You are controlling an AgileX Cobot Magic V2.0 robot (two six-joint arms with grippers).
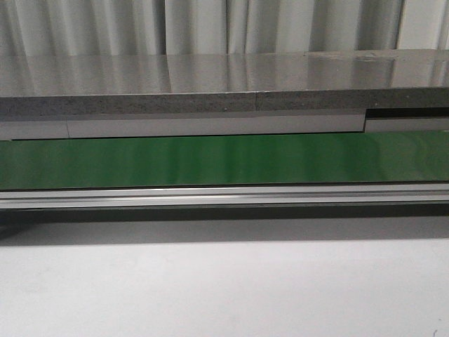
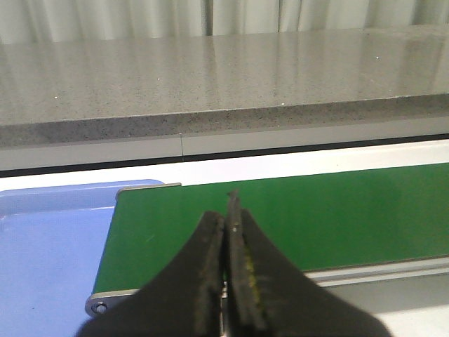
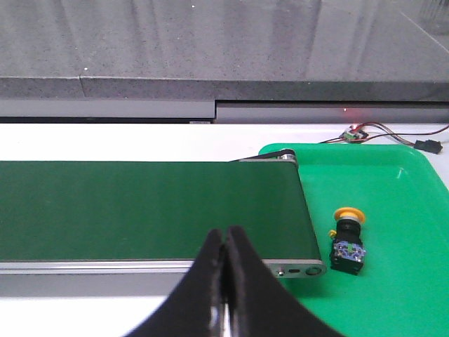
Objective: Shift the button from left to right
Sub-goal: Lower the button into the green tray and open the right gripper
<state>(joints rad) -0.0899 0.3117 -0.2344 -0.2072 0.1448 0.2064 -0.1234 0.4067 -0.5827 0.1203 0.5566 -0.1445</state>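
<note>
Seeing button (image 3: 349, 239) lying on its side in green tray (image 3: 414, 232), just beside belt (image 3: 147, 210) end, right side. I read both grippers pinched closed, empty: left (image 2: 228, 210), right (image 3: 226, 235). Risk: round cap rolls if tray bumped; front camera misses it.

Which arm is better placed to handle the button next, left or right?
Right. Only the right wrist view shows the button, lying on the green tray just past the conveyor belt end, near the shut right claw. The left claw, also shut, faces the belt's other end by a blue tray.
</note>
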